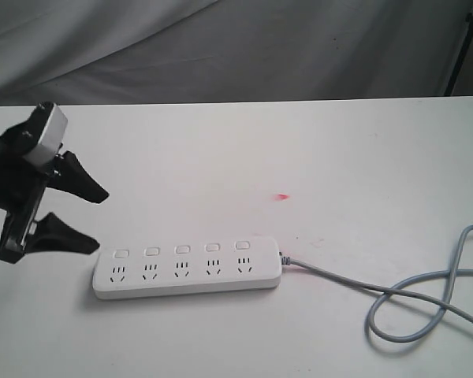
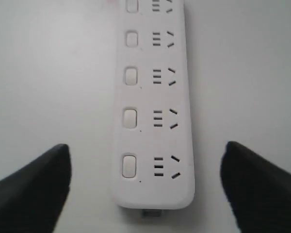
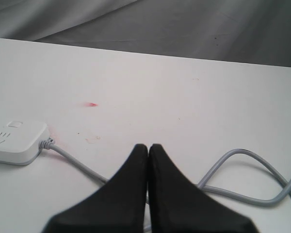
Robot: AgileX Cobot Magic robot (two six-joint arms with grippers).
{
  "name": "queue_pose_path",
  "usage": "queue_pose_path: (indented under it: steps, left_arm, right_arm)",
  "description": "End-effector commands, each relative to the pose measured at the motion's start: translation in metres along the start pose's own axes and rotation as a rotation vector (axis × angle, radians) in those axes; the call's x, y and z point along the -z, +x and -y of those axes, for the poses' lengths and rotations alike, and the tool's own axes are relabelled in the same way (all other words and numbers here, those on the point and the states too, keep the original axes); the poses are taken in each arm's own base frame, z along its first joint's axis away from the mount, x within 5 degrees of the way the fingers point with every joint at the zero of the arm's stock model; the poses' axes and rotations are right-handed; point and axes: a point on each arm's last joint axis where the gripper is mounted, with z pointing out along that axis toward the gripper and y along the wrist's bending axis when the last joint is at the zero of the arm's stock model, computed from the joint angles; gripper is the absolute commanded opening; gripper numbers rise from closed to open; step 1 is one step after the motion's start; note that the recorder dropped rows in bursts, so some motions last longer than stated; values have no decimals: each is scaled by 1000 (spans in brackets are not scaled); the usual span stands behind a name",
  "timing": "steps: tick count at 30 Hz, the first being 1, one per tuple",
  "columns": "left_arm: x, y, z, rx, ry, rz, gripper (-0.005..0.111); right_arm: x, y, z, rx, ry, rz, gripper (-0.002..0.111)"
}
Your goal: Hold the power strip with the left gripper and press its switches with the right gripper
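The white power strip [image 1: 188,272] lies flat on the white table with its row of switches [image 1: 181,250] on the far side of the sockets. Its grey cord [image 1: 414,303] loops off to the right. My left gripper [image 1: 94,219] hangs open just left of the strip's near end, fingers spread wider than the strip. In the left wrist view the strip [image 2: 153,121] runs away from the gripper [image 2: 148,150], with its end between the two black fingertips [image 2: 48,165]. My right gripper [image 3: 149,145] is shut and empty, above the cord [image 3: 242,179]; the exterior view does not show it.
A small red mark [image 1: 281,196] sits on the table behind the strip. Grey cloth [image 1: 236,47] hangs behind the table's far edge. A dark stand leg [image 1: 461,47] shows at the back right.
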Motion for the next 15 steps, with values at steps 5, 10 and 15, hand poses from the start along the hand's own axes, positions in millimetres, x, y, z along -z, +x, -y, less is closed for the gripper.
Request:
queue_pose_path:
  steps: [5,10,15]
  left_arm:
    - [45,-44,26,23,-107,46,1]
    - [59,-60,40,121,-107,103,0]
    - [69,-74,50,325,-91,190,0]
  right_arm:
    - [0,1,0,3,8,3,0]
    - [0,1,0,3,8,3,0]
    - [0,1,0,3,8,3,0]
